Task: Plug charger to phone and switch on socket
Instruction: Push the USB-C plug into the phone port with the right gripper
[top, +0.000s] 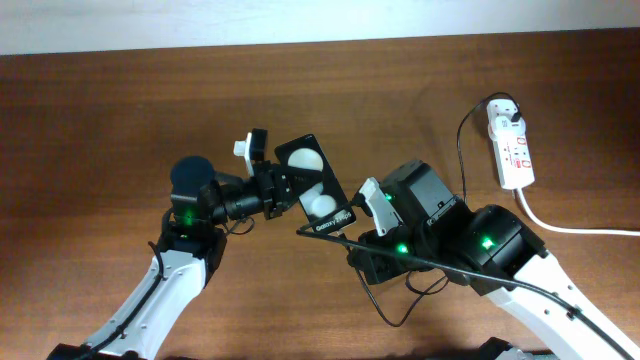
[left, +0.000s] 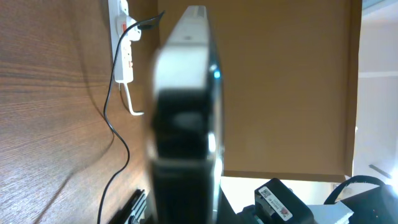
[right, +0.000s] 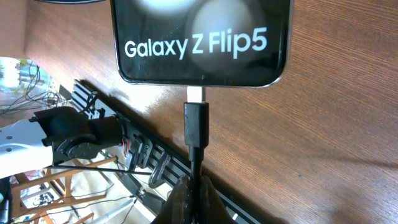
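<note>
Above the table (top: 100, 110), the left end effector (top: 283, 188) clamped the Galaxy Z Flip5 (right: 202, 43), the right end effector (right: 194, 199) pinched the charger (right: 195, 121); skew could bend its tip.

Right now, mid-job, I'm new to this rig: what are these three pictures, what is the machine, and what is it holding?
Two robot arms work at a wooden table. The overhead view looks down from above; the other two views come from a camera on each wrist. The left gripper holds the phone. The right gripper pinches the charger by its cable, and the connector meets the phone's bottom edge with some metal showing. The socket lies on the right side of the table, the charger's white plug head at its far end.
</note>
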